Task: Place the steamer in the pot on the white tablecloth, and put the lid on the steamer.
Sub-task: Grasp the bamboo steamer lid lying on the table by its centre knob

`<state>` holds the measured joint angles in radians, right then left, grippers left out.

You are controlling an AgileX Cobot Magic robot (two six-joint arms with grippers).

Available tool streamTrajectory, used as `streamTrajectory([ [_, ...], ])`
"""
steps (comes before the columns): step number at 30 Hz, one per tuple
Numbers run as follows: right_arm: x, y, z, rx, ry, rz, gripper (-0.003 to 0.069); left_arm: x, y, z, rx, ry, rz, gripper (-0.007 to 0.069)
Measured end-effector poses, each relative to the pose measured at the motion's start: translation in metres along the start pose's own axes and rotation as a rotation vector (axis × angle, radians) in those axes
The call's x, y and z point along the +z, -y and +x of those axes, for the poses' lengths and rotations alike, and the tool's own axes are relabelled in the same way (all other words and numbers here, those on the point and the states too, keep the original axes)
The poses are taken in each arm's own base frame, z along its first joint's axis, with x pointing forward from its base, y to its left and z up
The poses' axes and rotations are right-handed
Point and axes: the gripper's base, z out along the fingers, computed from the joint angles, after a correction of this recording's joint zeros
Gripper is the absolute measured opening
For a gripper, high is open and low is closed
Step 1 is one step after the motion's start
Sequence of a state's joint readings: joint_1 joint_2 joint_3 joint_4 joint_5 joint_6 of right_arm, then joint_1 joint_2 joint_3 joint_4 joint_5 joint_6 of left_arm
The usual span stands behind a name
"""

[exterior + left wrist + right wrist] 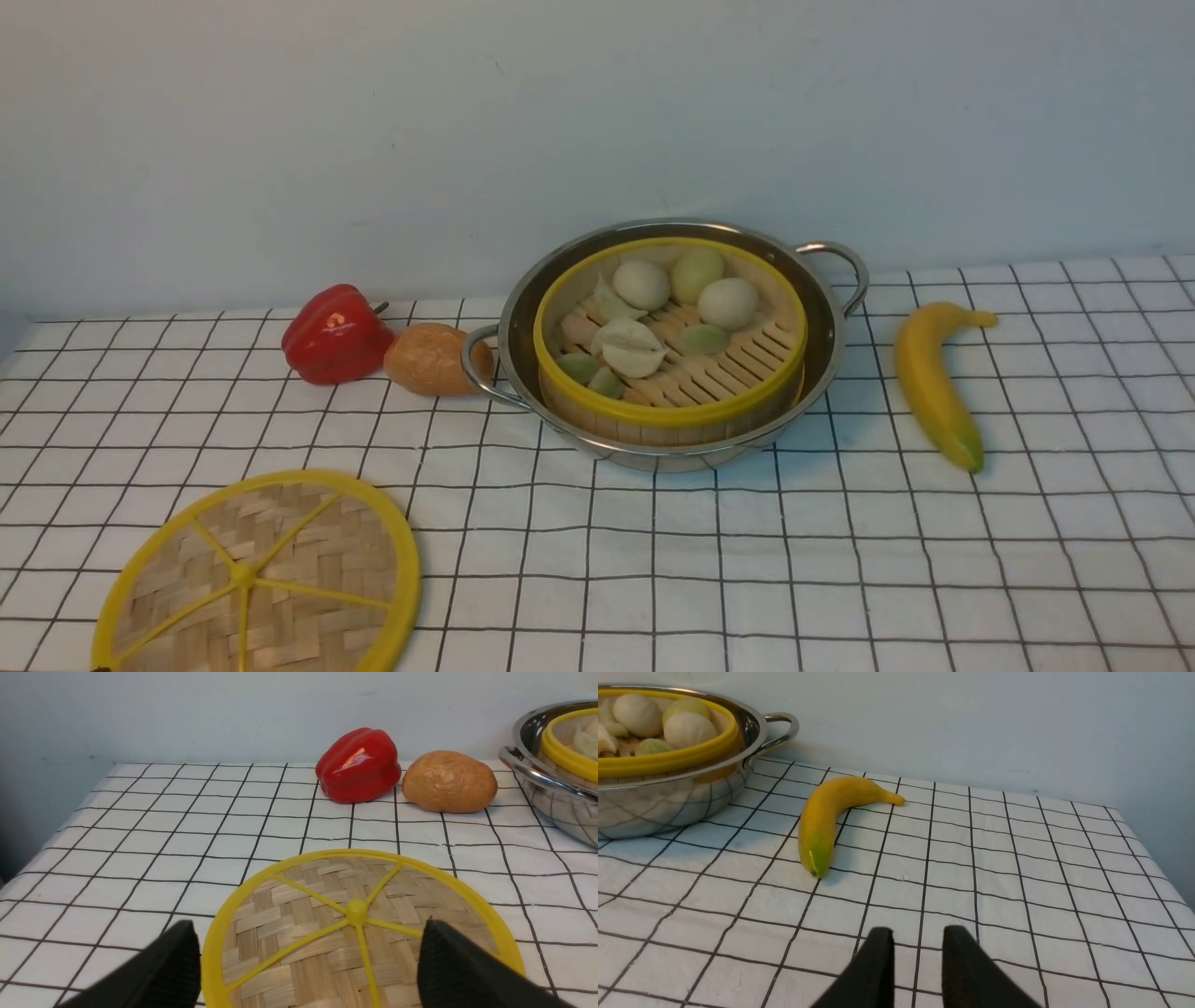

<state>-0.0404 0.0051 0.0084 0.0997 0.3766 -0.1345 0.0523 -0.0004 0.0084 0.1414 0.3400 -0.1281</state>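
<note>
Steamer (668,413) is already sitting inside the pot (653,457), dumplings (627,347) and all, so I'm reckoning the lid (261,579) is the job now. It's lying flat on the white tablecloth (840,560) at the near left, well apart from the pot.

Left gripper (308,926) is hanging right over the lid's near part, jaws spread wide and gripping nothing. One finger is sitting just outside the yellow rim, the other over the weave. It's not touching. Right gripper (917,931) is idling over bare cloth near the banana (934,383), jaws parted only a little, nothing between them.

If I were doing this, I'd be going for the thick yellow rim rather than the weave. The disc is lying flush, so a fingertip needs to slide under the edge, and that soft gridded cloth is probably going to bunch if it gets dragged. I'd be keeping it level and centring it over the steamer's yellow ring, since the two look about the same width.

Materials: the lid is looking like flat plaited bamboo strips with smooth yellow spokes meeting at a hub. The steamer is showing pale slats, and the pot is shiny steel mirroring the grid, with wire loop handles. A glossy red bell pepper (334,334) and a matte bread roll (429,358) are sitting beside the pot's left handle.
</note>
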Motion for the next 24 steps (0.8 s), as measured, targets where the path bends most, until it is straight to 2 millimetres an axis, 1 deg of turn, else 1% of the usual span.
streamTrajectory([
  [12,0.000,0.000,0.000,0.000,0.000,0.000,0.0201,0.000,0.000,0.000,0.000,0.001,0.000,0.0578],
  [15,0.000,0.000,0.000,0.000,0.000,0.000,0.0205,0.000,0.001,-0.003,-0.017,0.031,0.008,0.0578],
  [16,0.000,0.000,0.000,0.000,0.000,0.000,0.0206,0.000,0.001,-0.005,-0.037,0.055,0.015,0.0578],
  [18,0.000,0.000,0.000,0.000,0.000,0.000,0.0211,-0.001,0.003,-0.011,-0.130,0.122,0.043,0.0578],
  [19,0.000,0.000,0.000,0.000,0.000,0.000,0.0213,-0.001,0.003,-0.012,-0.139,0.129,0.046,0.0578],
  [21,0.000,0.000,0.000,0.000,0.000,0.000,0.0216,-0.002,0.004,-0.020,-0.229,0.218,0.073,0.0578],
  [22,0.000,0.000,0.000,0.000,0.000,0.000,0.0218,-0.002,0.004,-0.020,-0.236,0.218,0.075,0.0578],
  [24,0.000,0.000,0.000,0.000,0.000,0.000,0.0221,-0.004,0.004,-0.026,-0.324,0.284,0.096,0.0578],
])
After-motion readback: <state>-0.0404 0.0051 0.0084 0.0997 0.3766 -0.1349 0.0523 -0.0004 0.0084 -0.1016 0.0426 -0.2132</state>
